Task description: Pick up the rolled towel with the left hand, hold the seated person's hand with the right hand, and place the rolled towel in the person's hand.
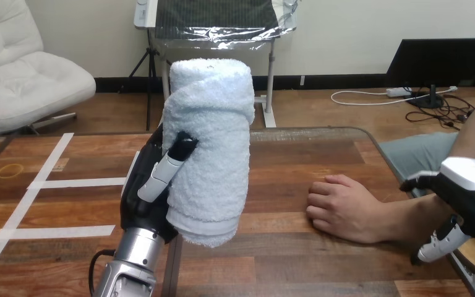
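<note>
Two robot hands are at work on my feed from the wooden table (297,266). The left hand (143,189), rising on its silver forearm (130,266) at the view's lower left, grips the rolled towel (213,142) upright and lifted off the tabletop. Its thumb (173,162) is pressed across the front of the pale-blue roll, and the rest of the hand is wrapped behind it. The towel stands left of centre, well apart from the person's hand (340,207).

That hand lies palm down on the wood at the right, fingers curled under and knuckles toward the towel. At the right edge, my right hand (470,189) is open around the person's wrist: dark fingers reach over the top of it, and one black-and-white finger (436,246) hooks beneath. The towel and the person's hand do not touch, and bare wood lies between them.

Strips of white tape (77,182) run across the table's left side. A thin yellow ring (10,169) lies flat beside them near the far left edge.
</note>
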Controlling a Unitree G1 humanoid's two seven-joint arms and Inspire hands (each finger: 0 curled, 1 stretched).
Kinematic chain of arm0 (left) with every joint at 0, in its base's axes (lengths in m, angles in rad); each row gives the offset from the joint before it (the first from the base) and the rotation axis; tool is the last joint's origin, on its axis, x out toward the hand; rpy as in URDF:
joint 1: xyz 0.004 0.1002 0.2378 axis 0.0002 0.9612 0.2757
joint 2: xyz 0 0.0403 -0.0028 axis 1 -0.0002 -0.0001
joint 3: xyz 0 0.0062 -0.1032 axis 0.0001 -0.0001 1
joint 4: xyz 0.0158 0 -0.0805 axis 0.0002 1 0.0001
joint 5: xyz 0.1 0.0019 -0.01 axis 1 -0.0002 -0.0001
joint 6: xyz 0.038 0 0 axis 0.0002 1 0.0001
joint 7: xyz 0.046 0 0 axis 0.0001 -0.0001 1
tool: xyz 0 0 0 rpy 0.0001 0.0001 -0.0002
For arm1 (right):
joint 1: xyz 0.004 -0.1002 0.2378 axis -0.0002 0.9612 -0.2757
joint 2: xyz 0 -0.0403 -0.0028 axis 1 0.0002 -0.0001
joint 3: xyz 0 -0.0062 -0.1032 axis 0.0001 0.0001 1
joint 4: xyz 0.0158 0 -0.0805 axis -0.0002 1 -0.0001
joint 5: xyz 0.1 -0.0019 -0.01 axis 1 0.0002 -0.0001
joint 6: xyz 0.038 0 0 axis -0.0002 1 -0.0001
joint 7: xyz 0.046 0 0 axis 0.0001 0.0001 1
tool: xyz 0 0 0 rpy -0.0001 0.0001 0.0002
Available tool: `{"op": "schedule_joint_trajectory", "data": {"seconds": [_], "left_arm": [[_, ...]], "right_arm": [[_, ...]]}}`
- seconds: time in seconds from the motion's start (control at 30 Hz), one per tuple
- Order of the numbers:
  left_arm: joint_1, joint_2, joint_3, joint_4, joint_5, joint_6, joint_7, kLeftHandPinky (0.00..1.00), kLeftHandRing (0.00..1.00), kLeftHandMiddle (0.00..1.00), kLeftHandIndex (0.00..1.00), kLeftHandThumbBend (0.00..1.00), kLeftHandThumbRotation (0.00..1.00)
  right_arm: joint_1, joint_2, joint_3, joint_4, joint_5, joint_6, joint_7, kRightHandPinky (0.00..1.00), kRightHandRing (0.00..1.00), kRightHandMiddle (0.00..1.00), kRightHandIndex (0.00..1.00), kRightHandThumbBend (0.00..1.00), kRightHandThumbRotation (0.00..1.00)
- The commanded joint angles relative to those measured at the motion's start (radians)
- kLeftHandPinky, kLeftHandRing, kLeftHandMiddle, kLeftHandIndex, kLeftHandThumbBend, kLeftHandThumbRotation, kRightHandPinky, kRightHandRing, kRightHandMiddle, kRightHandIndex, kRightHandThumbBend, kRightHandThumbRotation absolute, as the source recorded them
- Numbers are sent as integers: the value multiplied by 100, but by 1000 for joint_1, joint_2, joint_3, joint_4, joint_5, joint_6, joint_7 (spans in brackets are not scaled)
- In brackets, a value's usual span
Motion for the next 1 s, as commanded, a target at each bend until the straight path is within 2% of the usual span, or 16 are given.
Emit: {"op": "schedule_joint_trajectory", "data": {"seconds": [0.0, 0.3, 0.4, 0.5, 0.53, 0.63, 0.7, 0.83, 0.97], "left_arm": [[-78, -81, -4, -18, -8, -20, -18, 31, 35, 39, 45, 86, 3], [-78, -74, -9, -9, 32, -56, -14, 31, 35, 39, 45, 84, 4], [-77, -74, -13, -1, 76, -92, 4, 31, 35, 39, 45, 83, 5], [-74, -65, -27, 5, 184, -149, 67, 31, 34, 39, 46, 84, 8], [-73, -59, -35, 8, 242, -172, 103, 31, 34, 39, 46, 85, 9], [-72, -49, -47, 17, 339, -209, 168, 31, 33, 38, 46, 86, 14], [-73, -47, -50, 22, 374, -222, 192, 31, 33, 38, 47, 85, 15], [-97, -23, -61, 92, 501, -301, 251, 34, 34, 38, 47, 84, 16], [-116, -13, -62, 143, 556, -329, 280, 34, 34, 38, 47, 83, 18]], "right_arm": [[-105, -52, 34, 17, -30, 20, 48, 88, 93, 92, 88, 80, 0], [-159, -77, 76, 62, -59, 31, 116, 89, 93, 92, 89, 79, 0], [-173, -84, 90, 76, -69, 26, 133, 90, 93, 92, 89, 79, 0], [-186, -85, 102, 95, -74, 20, 140, 90, 93, 93, 89, 79, 0], [-191, -85, 107, 102, -74, 17, 142, 90, 94, 93, 89, 79, 0], [-203, -87, 122, 116, -79, 15, 147, 90, 94, 93, 89, 78, 0], [-211, -89, 132, 123, -84, 15, 152, 90, 94, 93, 89, 78, 0], [-225, -92, 155, 150, -93, -6, 141, 90, 94, 93, 89, 78, 0], [-230, -91, 164, 161, -96, -16, 130, 90, 94, 92, 89, 78, 0]]}}
